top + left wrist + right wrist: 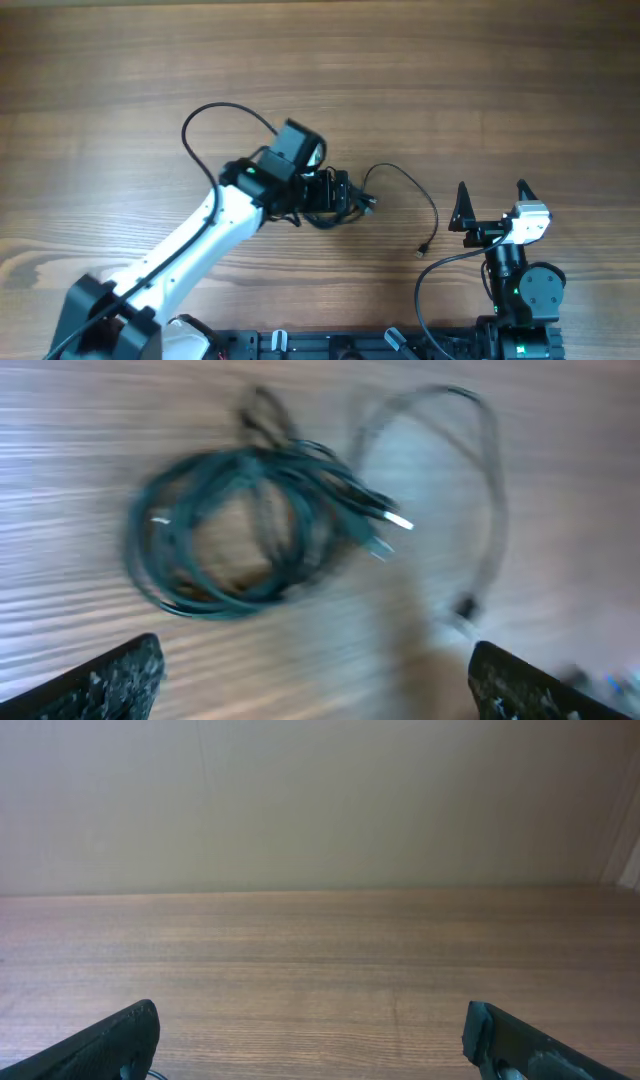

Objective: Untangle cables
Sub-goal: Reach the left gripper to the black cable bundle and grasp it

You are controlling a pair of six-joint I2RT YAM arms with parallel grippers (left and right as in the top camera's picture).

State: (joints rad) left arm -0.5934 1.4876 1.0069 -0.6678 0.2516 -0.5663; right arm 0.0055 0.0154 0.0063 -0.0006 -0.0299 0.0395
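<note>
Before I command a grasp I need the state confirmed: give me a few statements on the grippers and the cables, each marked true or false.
1. The left gripper is open, with the coiled cables in front of it. True.
2. The right gripper is shut on a cable. False: it is open, holds nothing and stands apart from the cables.
3. A loose strand leaves the coil and ends in a plug on the table. True.
4. All the cables lie separated. False: most are wound together in one coil.
</note>
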